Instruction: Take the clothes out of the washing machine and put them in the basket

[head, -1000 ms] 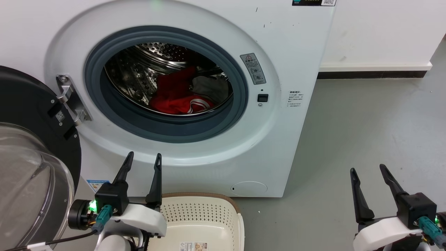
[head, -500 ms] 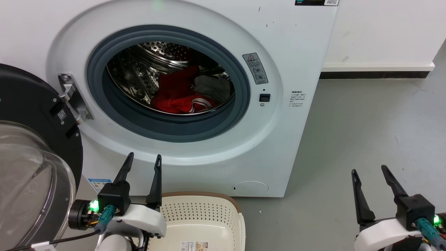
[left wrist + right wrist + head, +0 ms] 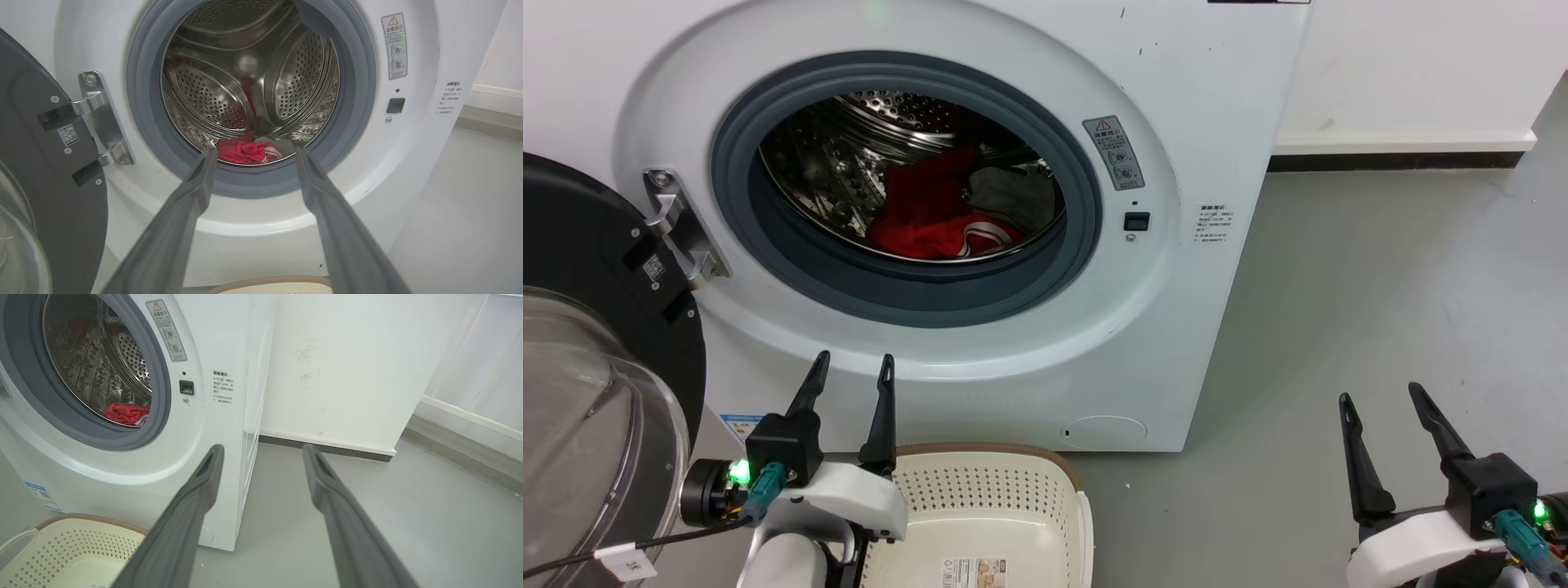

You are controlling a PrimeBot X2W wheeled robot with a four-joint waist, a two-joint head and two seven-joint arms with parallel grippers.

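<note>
The white washing machine stands with its porthole open. Red clothes with white stripe trim lie in the steel drum, a whitish-grey piece behind them; the red clothes also lie between my fingers in the left wrist view, and show as red clothes in the right wrist view. The cream basket with a brown rim sits on the floor below the porthole. My left gripper is open, low in front of the machine, beside the basket. My right gripper is open over bare floor to the right.
The dark-framed glass door hangs open at the left, close to my left arm. Grey floor stretches to the right of the machine up to a white wall with a dark skirting.
The whole head picture has shifted slightly, so the camera moved. Both grippers stay open in much the same places; the clothes lie as before.
</note>
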